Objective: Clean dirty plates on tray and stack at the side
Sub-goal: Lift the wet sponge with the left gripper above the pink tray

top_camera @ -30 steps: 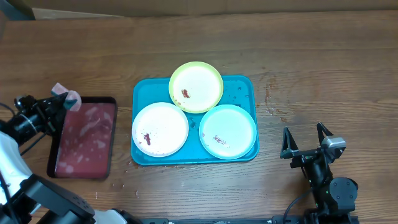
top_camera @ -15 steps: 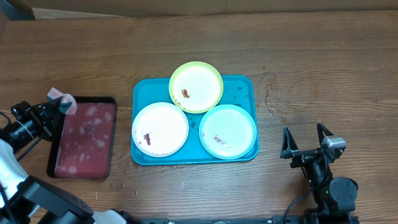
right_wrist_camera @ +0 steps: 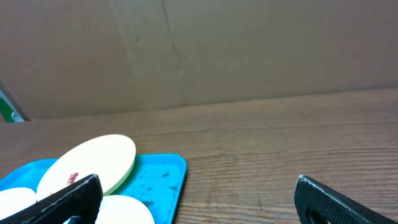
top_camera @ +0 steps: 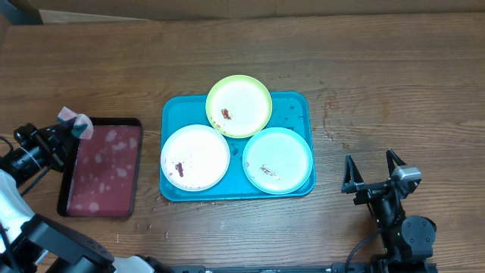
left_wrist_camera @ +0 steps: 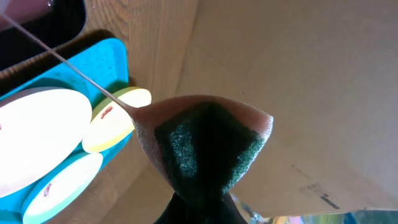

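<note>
Three plates lie on the turquoise tray (top_camera: 176, 112): a yellow-green one (top_camera: 239, 105) at the back, a white one (top_camera: 195, 157) front left, a mint-green one (top_camera: 278, 160) front right, all with reddish-brown smears. My left gripper (top_camera: 70, 125) is shut on a pink-and-green sponge (left_wrist_camera: 202, 142), held well above the back left corner of the dark red tray (top_camera: 102, 167). My right gripper (top_camera: 371, 173) is open and empty, held well clear of the table right of the turquoise tray (right_wrist_camera: 163, 176).
The dark red tray with black rim holds foamy liquid, left of the turquoise tray. Brown cardboard stands along the table's far edge (right_wrist_camera: 249, 50). Bare wooden table lies right of and behind the turquoise tray.
My left gripper with the sponge shifted slightly left over the dark red tray's corner between one second and half a second ago; it is moving now. The right arm has not moved.
</note>
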Robot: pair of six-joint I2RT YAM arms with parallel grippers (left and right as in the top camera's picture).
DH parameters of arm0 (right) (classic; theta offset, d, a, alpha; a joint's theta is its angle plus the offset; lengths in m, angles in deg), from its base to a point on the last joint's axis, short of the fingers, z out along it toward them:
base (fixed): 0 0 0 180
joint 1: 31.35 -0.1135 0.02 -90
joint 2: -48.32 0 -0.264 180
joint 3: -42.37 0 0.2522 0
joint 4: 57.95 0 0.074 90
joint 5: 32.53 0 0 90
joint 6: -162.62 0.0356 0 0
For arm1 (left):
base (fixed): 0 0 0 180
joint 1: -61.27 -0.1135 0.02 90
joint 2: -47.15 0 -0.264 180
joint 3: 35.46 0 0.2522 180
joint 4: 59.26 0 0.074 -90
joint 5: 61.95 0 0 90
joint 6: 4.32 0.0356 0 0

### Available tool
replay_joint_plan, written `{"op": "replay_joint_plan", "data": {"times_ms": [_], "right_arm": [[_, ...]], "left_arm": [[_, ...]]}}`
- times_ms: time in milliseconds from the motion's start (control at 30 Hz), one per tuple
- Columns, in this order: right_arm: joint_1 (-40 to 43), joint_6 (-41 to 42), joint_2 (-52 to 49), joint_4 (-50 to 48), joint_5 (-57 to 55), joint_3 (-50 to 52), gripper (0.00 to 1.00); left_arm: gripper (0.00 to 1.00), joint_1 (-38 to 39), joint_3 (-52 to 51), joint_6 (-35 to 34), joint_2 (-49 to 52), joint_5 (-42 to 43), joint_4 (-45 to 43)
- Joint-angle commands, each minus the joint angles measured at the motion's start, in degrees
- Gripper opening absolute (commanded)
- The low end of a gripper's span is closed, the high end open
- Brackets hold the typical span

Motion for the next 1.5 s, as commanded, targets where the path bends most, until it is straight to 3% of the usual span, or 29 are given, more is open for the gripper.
{"op": "replay_joint_plan", "data": {"times_ms": [0, 133, 200, 267, 467, 700, 767, 933, 1200, 1300, 1467], "right_arm": [[-0.33, -0.2, 0.52, -0.26, -0.11, 0.59, 1.0], [-0.33, -0.2, 0.52, -0.26, -0.11, 0.59, 1.0], [-0.33, -0.2, 0.52, -0.26, -0.11, 0.59, 1.0], [-0.33, -0.2, 0.52, -0.26, -0.11, 0.59, 1.0], [-0.33, -0.2, 0.52, -0.26, -0.11, 0.59, 1.0], [-0.33, -0.2, 0.52, -0.26, -0.11, 0.59, 1.0], [-0.33, -0.2, 0.52, -0.26, -0.11, 0.59, 1.0], [-0.33, -0.2, 0.52, -0.26, -0.11, 0.59, 1.0], [-0.33, -0.2, 0.52, -0.26, -0.11, 0.59, 1.0], [-0.33, -0.2, 0.52, -0.26, -0.11, 0.59, 1.0], [-0.33, -0.2, 0.52, -0.26, -0.11, 0.59, 1.0]], "left_arm": [[0.04, -0.28, 0.33, -1.7, 0.61, -5.11, -0.83], [0.05, 1.95, -0.87, 1.9, 0.98, -30.03, 0.85], [0.04, 3.56, -3.21, 2.14, 1.68, -34.51, -0.26], [0.04, 4.37, -5.86, 2.4, 2.95, -31.12, -2.45], [0.04, 3.15, -6.56, 2.29, 4.74, -6.97, -5.66], [0.04, 1.97, -1.73, 2.78, 3.08, 1.95, -5.44], [0.04, 1.97, -1.27, 2.95, 3.06, -1.77, -6.32], [0.04, 2.97, -4.98, 3.76, 4.33, -27.08, -4.22], [0.04, 3.34, -8.48, 11.52, 10.34, -16.72, -6.71], [0.04, 3.34, -4.33, 15.63, 8.13, -17.88, -3.06], [0.04, 3.37, 7.21, 15.96, 1.79, -24.13, 4.28]]}}
